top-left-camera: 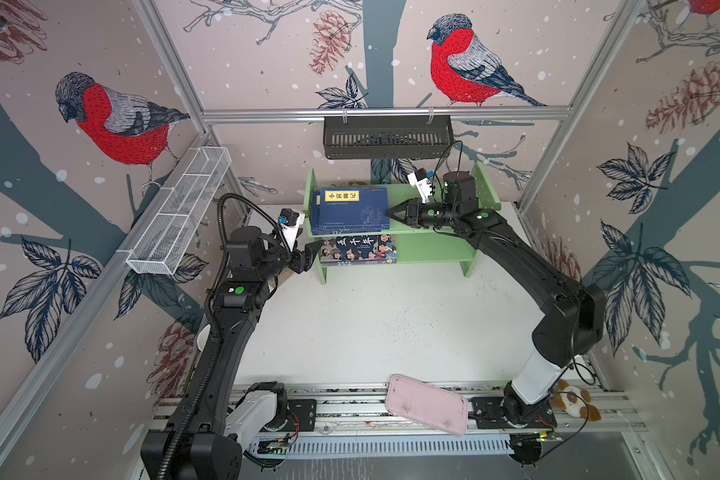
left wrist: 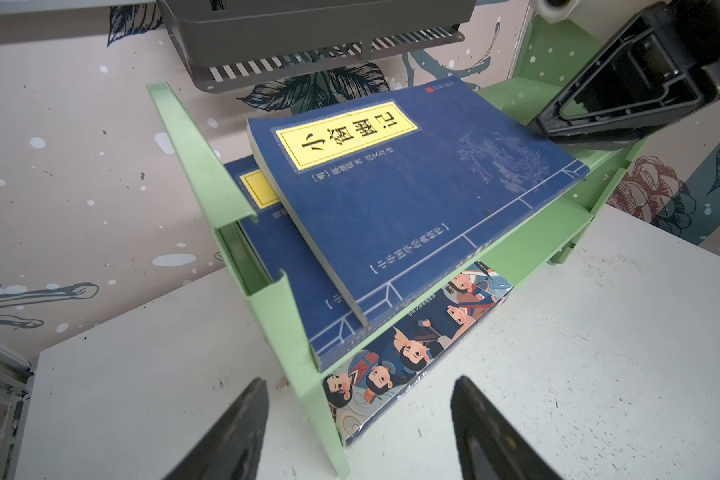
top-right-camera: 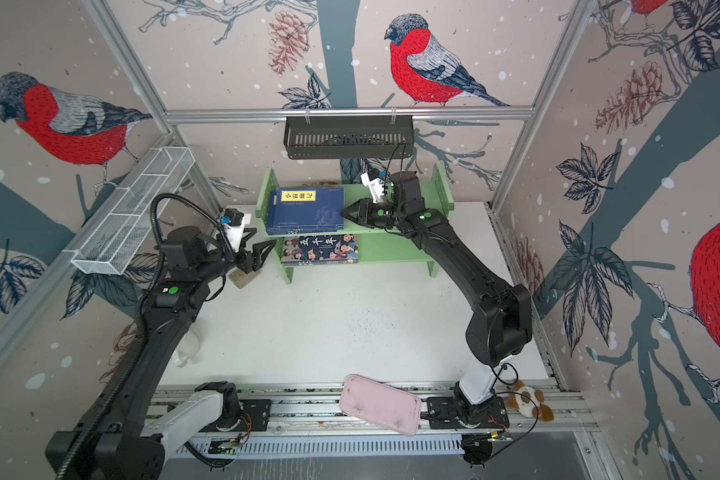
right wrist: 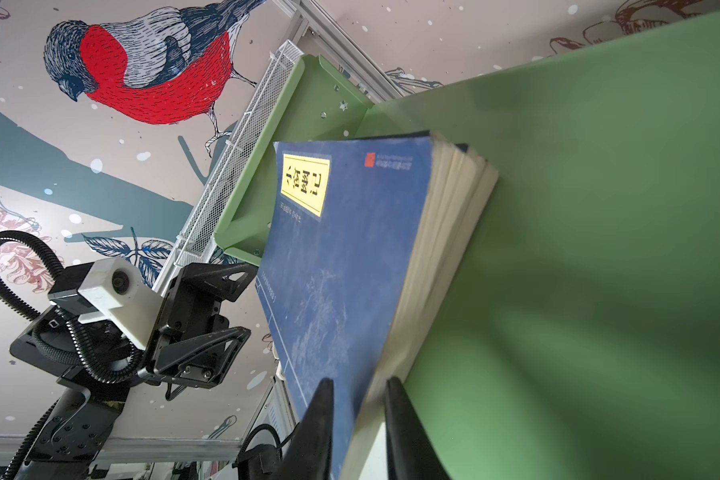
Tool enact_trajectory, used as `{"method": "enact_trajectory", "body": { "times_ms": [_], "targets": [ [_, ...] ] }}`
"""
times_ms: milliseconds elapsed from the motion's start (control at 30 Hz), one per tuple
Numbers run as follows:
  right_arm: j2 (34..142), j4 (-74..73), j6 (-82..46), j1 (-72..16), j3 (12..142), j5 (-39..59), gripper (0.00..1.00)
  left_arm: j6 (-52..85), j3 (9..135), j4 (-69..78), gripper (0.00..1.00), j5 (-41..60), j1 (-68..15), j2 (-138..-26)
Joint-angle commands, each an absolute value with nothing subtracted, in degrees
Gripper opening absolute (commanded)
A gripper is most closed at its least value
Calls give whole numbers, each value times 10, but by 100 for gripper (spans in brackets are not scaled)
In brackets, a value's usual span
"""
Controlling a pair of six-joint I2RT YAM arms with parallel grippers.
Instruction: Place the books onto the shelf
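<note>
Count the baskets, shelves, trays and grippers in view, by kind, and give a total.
Baskets: 2, black basket and white wire basket
Shelves: 1, green shelf
Trays: 1, pink tray
Grippers: 2, left gripper and right gripper
Total: 6

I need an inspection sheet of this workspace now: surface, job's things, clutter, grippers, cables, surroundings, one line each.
Surface: white table, dark specks near the middle.
Job's things: navy books stacked flat on the upper tier of the green shelf; cartoon book flat on the lower tier.
Clutter: pink tray on the front rail; plush toy by the right arm's base; small brown block by the left arm.
Grippers: left gripper open, empty, at the shelf's left end; right gripper straddles the navy books' edge, clamping unclear.
Cables: black conduit along the left arm; thin cable looping above the right wrist.
Surroundings: bird-print walls; black slotted basket; white wire basket.
</note>
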State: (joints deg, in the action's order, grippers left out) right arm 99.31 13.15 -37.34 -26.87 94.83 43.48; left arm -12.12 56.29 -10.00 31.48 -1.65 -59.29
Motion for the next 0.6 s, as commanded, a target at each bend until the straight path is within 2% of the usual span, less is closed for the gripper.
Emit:
{"method": "enact_trajectory", "body": {
  "times_ms": [0, 567],
  "targets": [
    [995, 118, -366, -273, 949, 428, 23, -110, 558, -67, 69, 311, -16, -595],
    [1009, 113, -377, -285, 973, 427, 22, -76, 557, -27, 65, 286, -17, -608]
  ]
}}
